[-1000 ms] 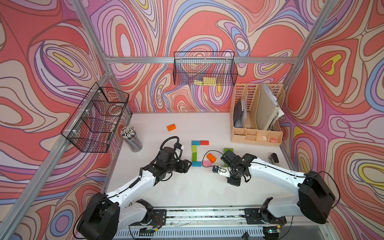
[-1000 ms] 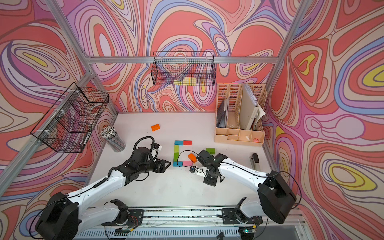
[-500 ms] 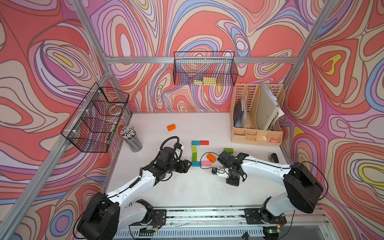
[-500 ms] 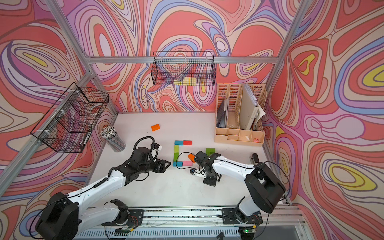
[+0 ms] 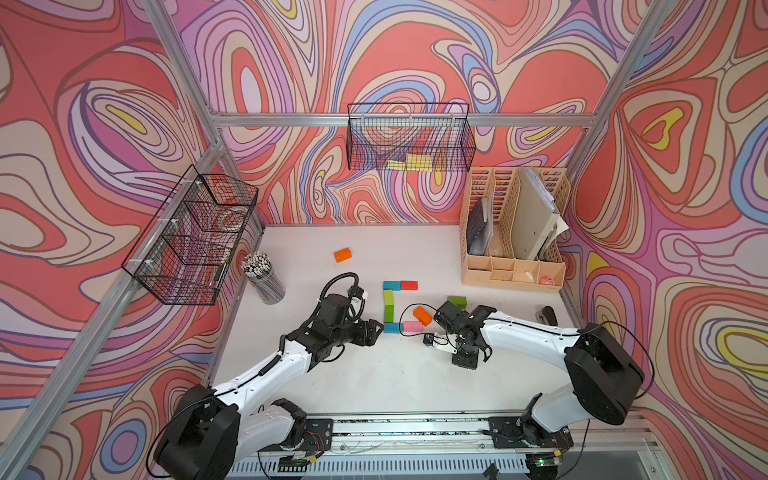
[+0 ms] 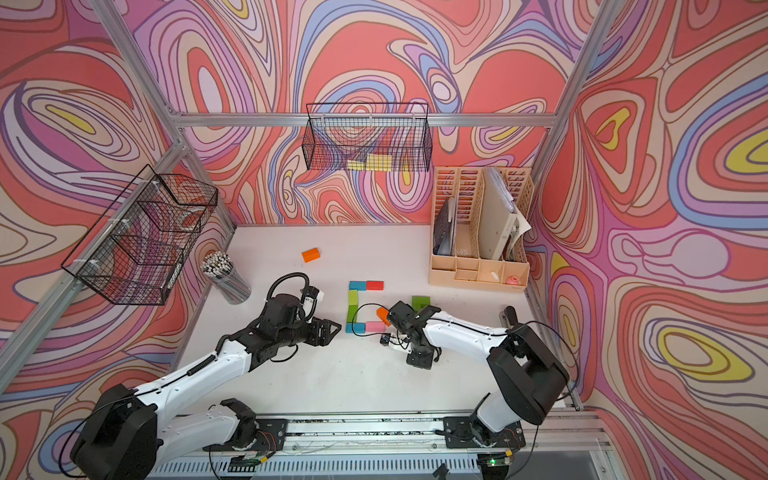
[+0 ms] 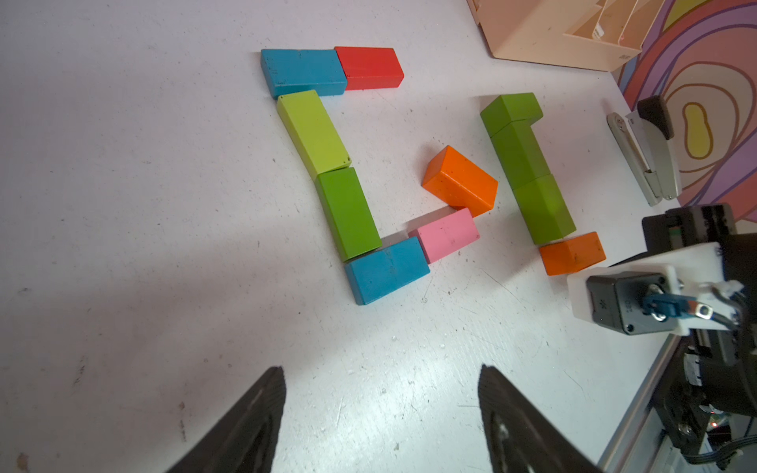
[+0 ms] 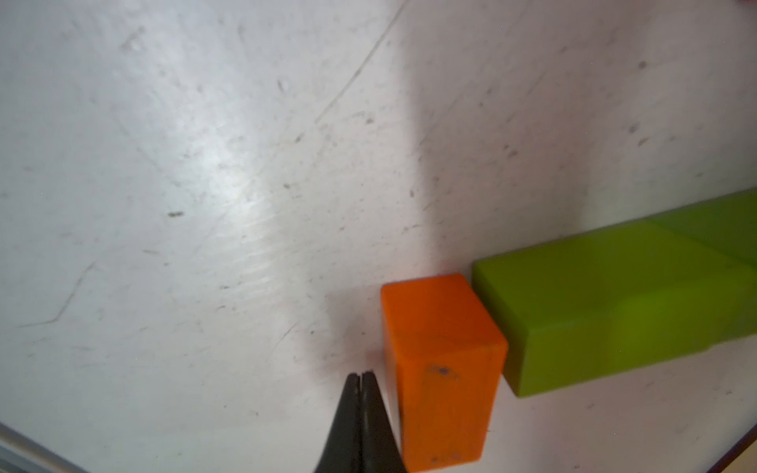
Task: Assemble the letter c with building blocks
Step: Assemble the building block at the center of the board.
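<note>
- In the left wrist view we see the left gripper (image 7: 381, 368) spread wide. Its two black fingers (image 7: 262, 422) rise from the bottom edge of the frame with only bare table (image 7: 123, 204) between them, so it has hold of nothing.
- Above it, in the middle of that frame, six blocks make an angular C that opens to the right.
- The upper blue block (image 7: 303, 71) and the red block (image 7: 368, 67) touch end to end along the top.
- The light green block (image 7: 313, 135) and the dark green block (image 7: 348, 213) run down from the blue one as the back of the letter.
- The lower blue block (image 7: 385, 270) and the pink block (image 7: 446, 233) form the bottom stroke, which slants upward to the right.
- The slanted orange block (image 7: 461, 180) sits in the mouth of the C, touching the pink block's far end; we cannot tell whether it leans on it.
- Right of the C, a row of green blocks (image 7: 526, 164) lies end to end, with the orange end block (image 7: 571, 254) against its lower end.
- A stapler (image 7: 647, 159) lies near the right edge of that frame.
- In the right wrist view the right gripper (image 8: 360, 374) is closed tight with nothing between its tips. It sits at the bottom of the frame, just left of the orange end block (image 8: 442, 368); we cannot tell whether they touch.
- In a top view the lone orange block (image 5: 343, 254) lies well apart from the others, up and to the left of the C.
</note>
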{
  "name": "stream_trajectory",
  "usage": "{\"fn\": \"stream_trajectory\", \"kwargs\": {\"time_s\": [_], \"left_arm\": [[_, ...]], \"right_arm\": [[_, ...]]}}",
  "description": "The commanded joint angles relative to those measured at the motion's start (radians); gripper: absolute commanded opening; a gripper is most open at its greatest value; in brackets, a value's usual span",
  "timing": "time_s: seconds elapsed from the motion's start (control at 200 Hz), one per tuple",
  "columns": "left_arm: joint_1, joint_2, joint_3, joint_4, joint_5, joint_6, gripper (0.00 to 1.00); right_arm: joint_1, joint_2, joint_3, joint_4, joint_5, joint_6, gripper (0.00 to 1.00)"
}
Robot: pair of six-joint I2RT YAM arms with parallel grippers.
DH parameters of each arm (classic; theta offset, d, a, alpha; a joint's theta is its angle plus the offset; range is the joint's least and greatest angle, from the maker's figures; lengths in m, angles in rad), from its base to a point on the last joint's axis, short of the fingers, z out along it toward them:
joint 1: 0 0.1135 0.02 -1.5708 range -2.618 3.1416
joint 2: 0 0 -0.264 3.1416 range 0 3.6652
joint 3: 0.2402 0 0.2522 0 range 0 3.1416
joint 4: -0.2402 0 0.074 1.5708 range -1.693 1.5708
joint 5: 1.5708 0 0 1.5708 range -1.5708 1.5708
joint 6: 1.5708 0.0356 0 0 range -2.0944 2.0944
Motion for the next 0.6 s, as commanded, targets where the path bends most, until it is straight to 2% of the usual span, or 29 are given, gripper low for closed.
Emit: {"fn": "stream_trajectory", "kwargs": {"time_s": [0.0, 0.596], "left_arm": [[-0.006, 0.006, -0.002, 0.016, -0.009, 0.019, 0.77], [-0.007, 0.008, 0.0, 0.014, -0.011, 0.02, 0.77]], "right_arm": [[-0.003, 0.012, 0.018, 0.025, 0.011, 0.0, 0.0], [-0.016, -0.003, 0.02, 0.031, 0.041, 0.0, 0.0]]}}
